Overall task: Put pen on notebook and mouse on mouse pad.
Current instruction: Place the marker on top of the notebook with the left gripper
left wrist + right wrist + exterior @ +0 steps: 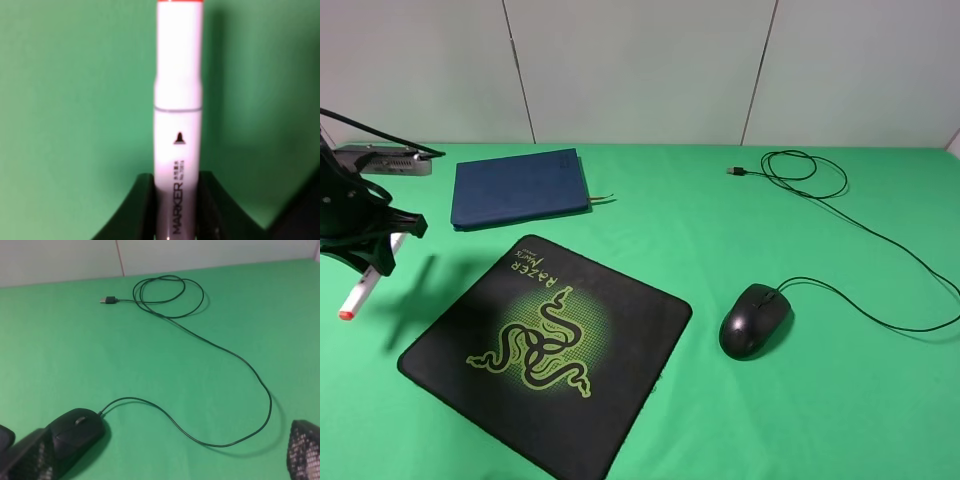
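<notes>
My left gripper (382, 250) hangs above the table at the far left, shut on the white pen (362, 288), whose orange-red tip points down and to the left. In the left wrist view the pen (178, 115) stands between the two black fingers (144, 202). The navy notebook (518, 187) lies closed behind it, and the black Razer mouse pad (620, 330) lies in front. The black mouse (753, 320) rests on the green cloth right of the pad. My right gripper (167, 455) is open, well above the table.
The mouse cable (880, 245) loops across the right side to a USB plug (735, 171) at the back. The grey device (385, 158) at the far left is part of my left arm. Green cloth (670, 230) covers the table, with a white wall behind.
</notes>
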{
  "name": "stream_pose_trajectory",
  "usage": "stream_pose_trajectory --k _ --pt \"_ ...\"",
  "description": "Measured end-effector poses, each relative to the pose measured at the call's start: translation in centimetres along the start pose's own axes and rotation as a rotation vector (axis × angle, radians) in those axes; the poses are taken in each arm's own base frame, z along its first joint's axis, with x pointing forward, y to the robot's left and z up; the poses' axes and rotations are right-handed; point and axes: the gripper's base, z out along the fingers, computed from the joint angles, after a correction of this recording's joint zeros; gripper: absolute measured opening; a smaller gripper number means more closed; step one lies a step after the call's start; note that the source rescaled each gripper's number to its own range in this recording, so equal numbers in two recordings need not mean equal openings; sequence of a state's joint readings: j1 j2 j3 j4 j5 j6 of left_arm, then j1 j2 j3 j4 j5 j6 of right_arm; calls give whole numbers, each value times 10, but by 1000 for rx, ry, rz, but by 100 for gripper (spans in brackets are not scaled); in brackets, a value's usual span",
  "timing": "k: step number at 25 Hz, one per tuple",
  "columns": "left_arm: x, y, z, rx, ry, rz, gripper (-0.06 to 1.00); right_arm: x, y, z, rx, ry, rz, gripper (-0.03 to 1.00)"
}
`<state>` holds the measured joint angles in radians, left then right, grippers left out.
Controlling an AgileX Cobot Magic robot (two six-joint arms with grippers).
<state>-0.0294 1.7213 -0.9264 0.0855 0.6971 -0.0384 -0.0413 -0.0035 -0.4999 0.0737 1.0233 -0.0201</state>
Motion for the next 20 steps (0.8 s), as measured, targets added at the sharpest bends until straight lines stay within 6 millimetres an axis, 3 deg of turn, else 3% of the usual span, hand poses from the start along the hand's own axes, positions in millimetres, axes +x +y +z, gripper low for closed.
stream_pose_trajectory --k 4,14,17,20 --pt "-3 2 -21 -6 6 -5 0 0 0 0 0 0 0 100" --pt "-39 7 -80 -14 -81 -50 0 0 0 0 0 0 0 100" --pt "-50 7 -86 -6 -80 -58 0 0 0 0 0 0 0 100" --pt "-67 2 -80 4 -17 -26 0 0 0 0 0 0 0 100"
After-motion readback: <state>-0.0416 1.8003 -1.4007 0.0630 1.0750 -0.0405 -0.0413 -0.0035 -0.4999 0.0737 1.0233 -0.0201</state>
